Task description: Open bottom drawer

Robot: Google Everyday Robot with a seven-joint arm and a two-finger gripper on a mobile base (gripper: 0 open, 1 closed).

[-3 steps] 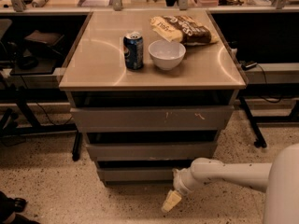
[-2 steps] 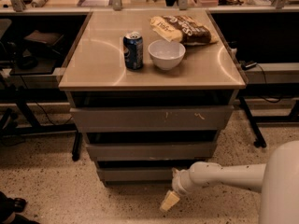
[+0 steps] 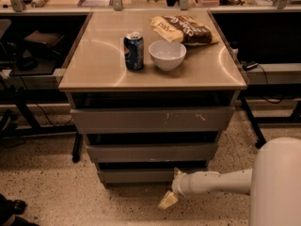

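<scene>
The cabinet (image 3: 94, 65) has 3 grey fronts. The bottom drawer (image 3: 136, 175), lowest and just above the floor, looks shut, so I judge the whole pull is left to do. The gripper (image 3: 172, 186) hangs at its lower right edge, claw spread wide, holding nothing.

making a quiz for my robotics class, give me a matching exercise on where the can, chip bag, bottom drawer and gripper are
1 soda can
2 snack bag
3 bottom drawer
4 gripper

a near the floor, before the cabinet
b on the cabinet, left of the white bowl
c on the cabinet, behind the bowl
d lowest of three grey fronts

Pairs: 1-b, 2-c, 3-d, 4-a
</scene>
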